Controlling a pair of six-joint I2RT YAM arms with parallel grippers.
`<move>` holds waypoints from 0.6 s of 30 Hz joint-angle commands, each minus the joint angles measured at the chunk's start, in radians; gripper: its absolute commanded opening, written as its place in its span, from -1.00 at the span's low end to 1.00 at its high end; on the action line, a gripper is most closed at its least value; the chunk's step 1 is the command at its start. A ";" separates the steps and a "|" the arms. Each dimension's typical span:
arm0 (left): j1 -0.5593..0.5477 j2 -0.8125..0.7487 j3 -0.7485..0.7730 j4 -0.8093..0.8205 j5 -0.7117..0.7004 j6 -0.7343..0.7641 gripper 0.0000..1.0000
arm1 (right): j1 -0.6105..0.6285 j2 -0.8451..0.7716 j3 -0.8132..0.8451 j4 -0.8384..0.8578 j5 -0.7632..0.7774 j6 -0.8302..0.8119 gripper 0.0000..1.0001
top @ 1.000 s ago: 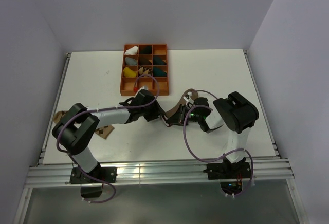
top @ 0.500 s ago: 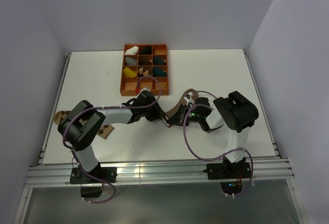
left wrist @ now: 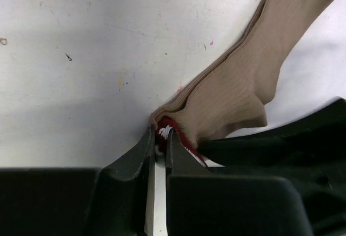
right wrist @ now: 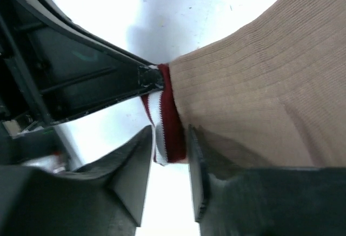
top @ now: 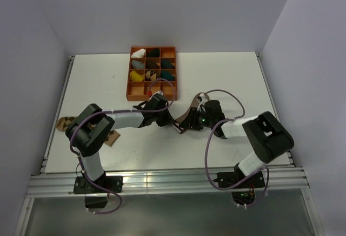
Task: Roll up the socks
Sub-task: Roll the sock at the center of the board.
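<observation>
Now: plain tan-brown ribbed sock (left wrist: 243, 84), red-and-white striped cuff, lies mid-table at 5 o'clock from the orange compartment tray (top: 154, 47), long axis running to 1 o'clock from the cuff, which left gripper (left wrist: 160, 133) clamps tight while right gripper (right wrist: 168, 133) straddles it, fingers parted.

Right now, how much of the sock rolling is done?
Done: the socks in the tray are rolled. In hand: the left pincer pinches the striped cuff of the tan sock, and the right pincer straddles that cuff too. Left: the tan sock lies stretched out, and the argyle sock lies apart, untouched.
</observation>
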 commanded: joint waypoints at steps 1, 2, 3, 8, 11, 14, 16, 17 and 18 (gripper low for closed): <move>-0.009 0.019 0.056 -0.124 -0.040 0.067 -0.99 | 0.079 -0.120 0.028 -0.206 0.274 -0.164 -0.16; -0.009 0.019 0.063 -0.136 -0.043 0.081 -0.99 | 0.128 -0.143 0.039 -0.229 0.323 -0.181 -0.15; -0.011 0.019 0.079 -0.147 -0.043 0.088 -0.99 | 0.148 -0.181 0.041 -0.257 0.360 -0.209 -0.12; -0.017 0.024 0.137 -0.230 -0.043 0.133 -0.99 | 0.259 -0.251 0.060 -0.300 0.541 -0.292 -0.09; -0.020 0.030 0.166 -0.263 -0.073 0.148 -0.99 | 0.332 -0.256 0.086 -0.335 0.646 -0.322 -0.09; -0.021 0.041 0.188 -0.282 -0.072 0.156 -0.99 | 0.382 -0.245 0.113 -0.352 0.742 -0.349 -0.08; -0.025 0.047 0.195 -0.296 -0.067 0.159 -0.99 | 0.429 -0.240 0.126 -0.355 0.778 -0.370 -0.07; -0.026 0.053 0.203 -0.299 -0.064 0.159 -0.99 | 0.443 -0.236 0.133 -0.355 0.789 -0.378 -0.07; -0.026 0.056 0.205 -0.305 -0.061 0.159 -0.99 | 0.466 -0.229 0.139 -0.361 0.821 -0.379 -0.07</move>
